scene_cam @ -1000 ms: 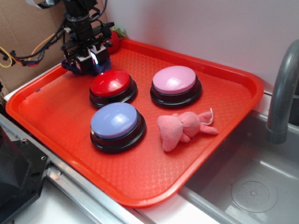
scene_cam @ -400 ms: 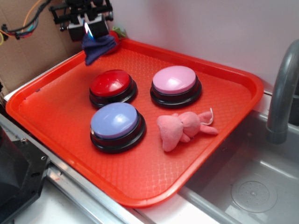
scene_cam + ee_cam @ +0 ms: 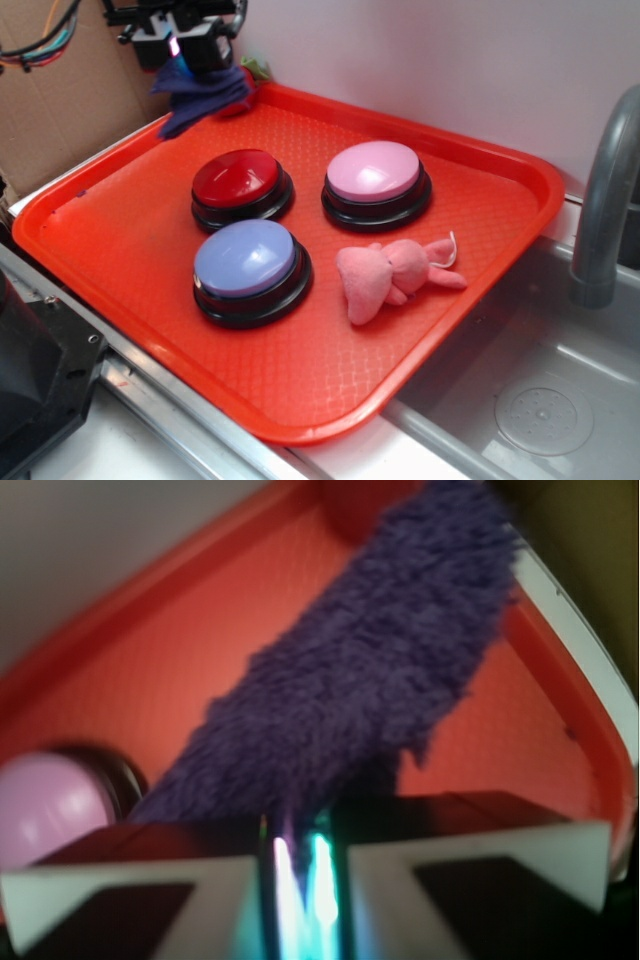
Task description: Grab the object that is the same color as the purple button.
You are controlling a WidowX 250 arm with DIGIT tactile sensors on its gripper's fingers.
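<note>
Orange tray (image 3: pixel 480 270); tool (image 3: pixel 195 62) clamps purple cloth (image 3: pixel 200 95) aloft.

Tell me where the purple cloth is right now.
In the exterior view the purple cloth hangs from the gripper above the tray's far left corner, clear of the surface, behind the red button.
</note>
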